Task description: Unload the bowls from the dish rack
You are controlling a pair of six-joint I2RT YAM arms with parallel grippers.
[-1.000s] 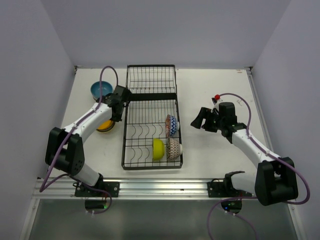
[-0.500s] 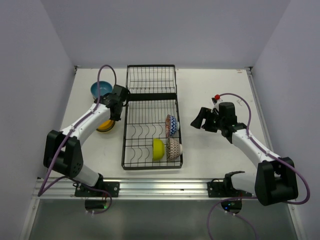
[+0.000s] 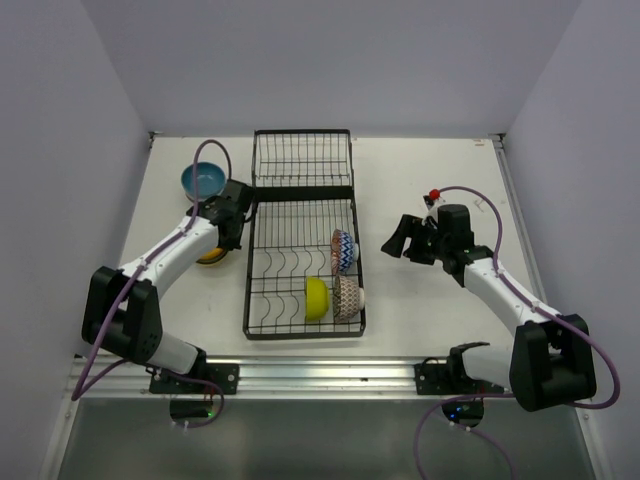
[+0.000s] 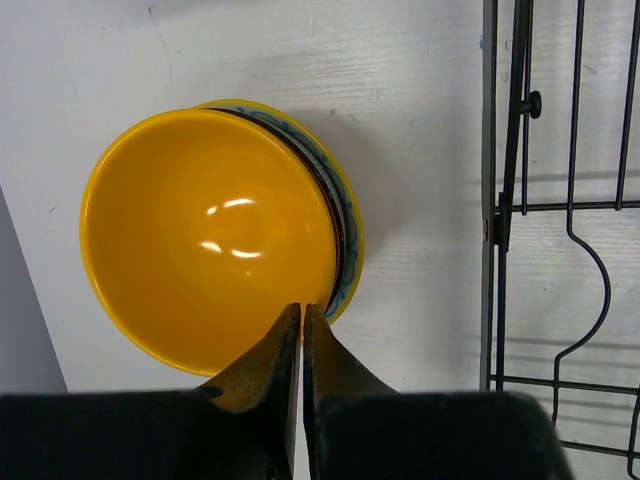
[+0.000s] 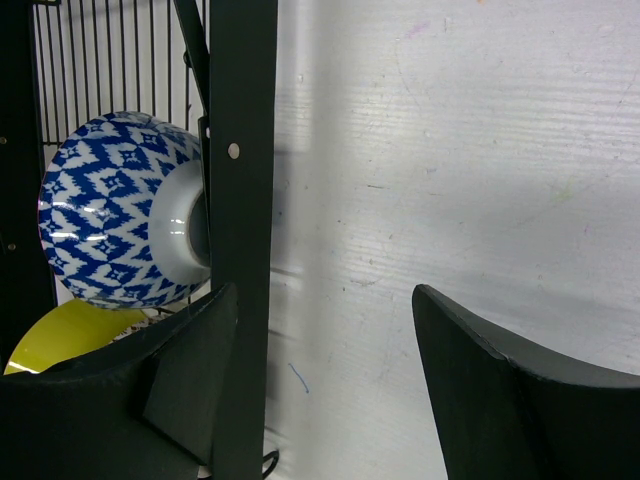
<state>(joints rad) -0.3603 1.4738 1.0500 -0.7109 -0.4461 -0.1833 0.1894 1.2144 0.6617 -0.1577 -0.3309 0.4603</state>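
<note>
- Found left pincer (image 4: 302,312) pressed together, clamping nothing, tips just above the near rim of the orange bowl (image 4: 210,235), nested in a blue-rimmed bowl (image 4: 346,235) on the table (image 3: 420,180) beside the rack (image 3: 248,290).
- Found right pincer (image 5: 322,300) spread apart, empty, hovering just right of the rack.
- Counted three bowls left in the rack: blue zigzag bowl (image 5: 95,210), yellow-green bowl (image 3: 316,298), brown zigzag bowl (image 3: 348,297).
- Noted blue zigzag bowl standing on edge, base turned toward the right pincer, just across the rack's right side; judged the right pincer nearer for the coming lift.
- Compared with a second earlier: left pincer narrowed from partly apart to together; right pincer and racked bowls unmoved.
</note>
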